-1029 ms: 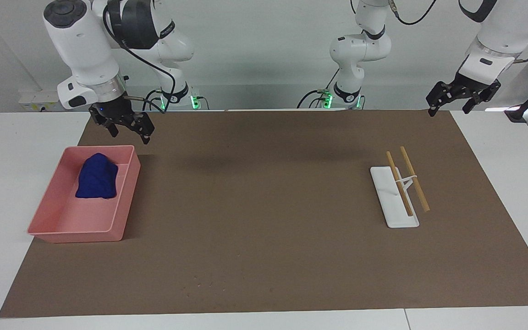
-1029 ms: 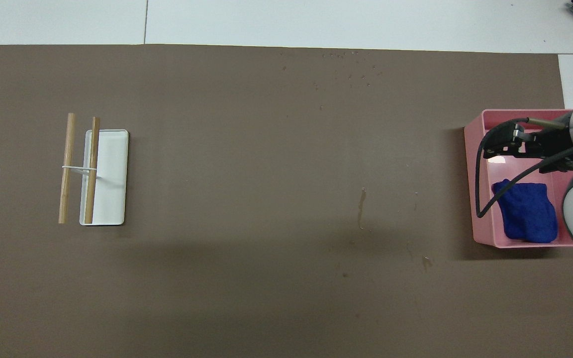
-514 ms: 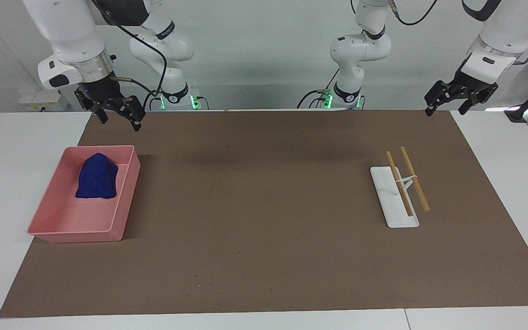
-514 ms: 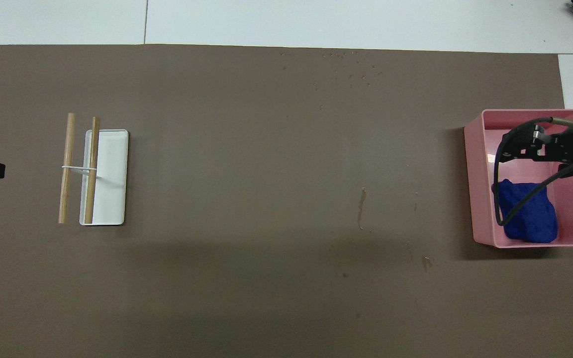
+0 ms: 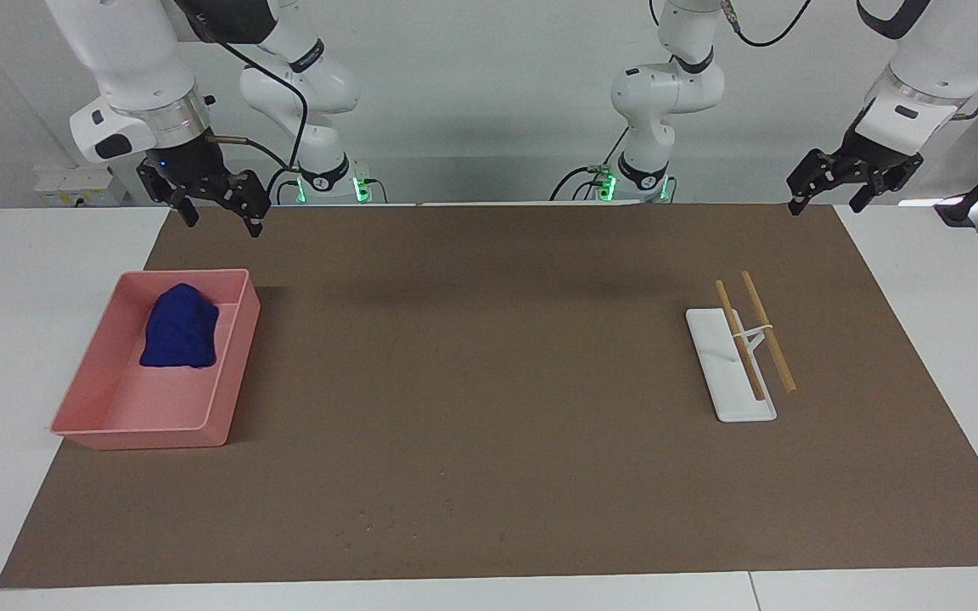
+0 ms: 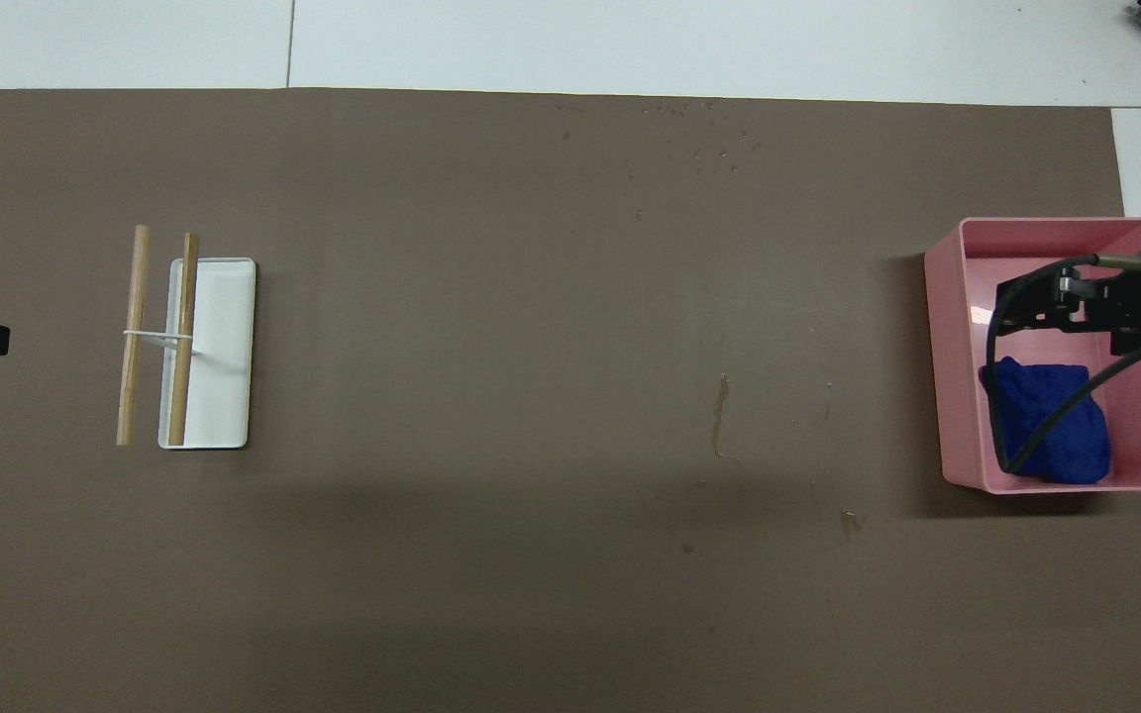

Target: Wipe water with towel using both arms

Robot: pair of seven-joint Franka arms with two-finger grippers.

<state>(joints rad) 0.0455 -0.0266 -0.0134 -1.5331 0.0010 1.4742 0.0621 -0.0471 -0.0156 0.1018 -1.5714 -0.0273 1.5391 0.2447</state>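
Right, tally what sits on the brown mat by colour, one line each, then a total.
Blue: 1, the bunched deep-blue cloth towel, lying in the tray.
Pink: 1, the rectangular pink plastic tray.
White: 1, the flat white rack carrying two wooden rods.
Total: 3

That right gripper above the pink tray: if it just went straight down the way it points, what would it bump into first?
Probably the pink tray, at its end nearest the robots, or the towel in it. The open right gripper hangs high, so depth is uncertain.
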